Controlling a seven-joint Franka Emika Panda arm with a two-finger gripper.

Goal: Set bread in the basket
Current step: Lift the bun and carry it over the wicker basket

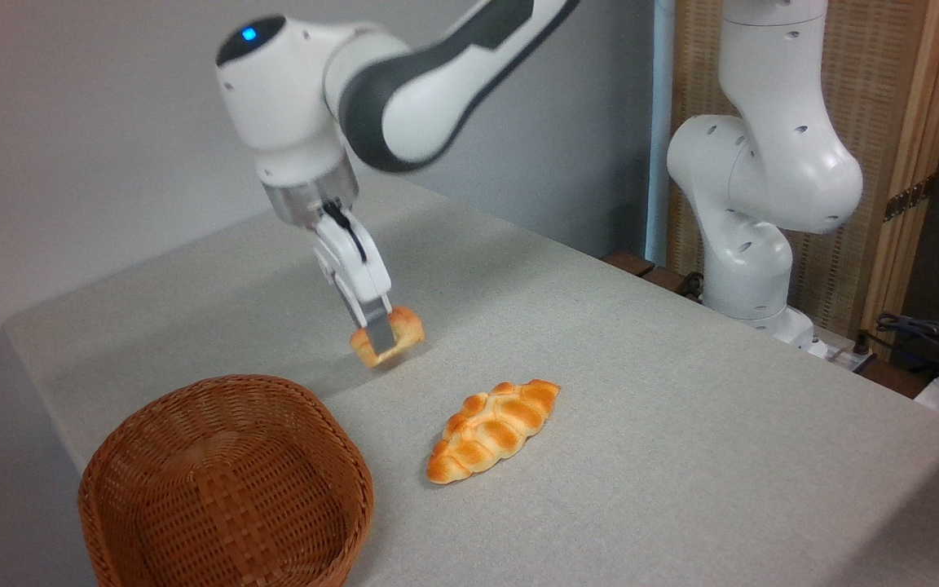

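The bread (404,329), a small golden-orange bun, hangs a little above the grey table, tilted, with my gripper (381,336) shut on it. The near finger covers the middle of the bun. The arm above it looks blurred. The basket (225,481), round brown wicker with low sides, stands at the lower left, in front of and to the left of the bun. Nothing lies inside it.
A longer braided loaf (492,430) lies on the table to the right of the basket. The arm's white base (755,269) stands at the table's far right edge. A wooden screen and cables are behind it on the right.
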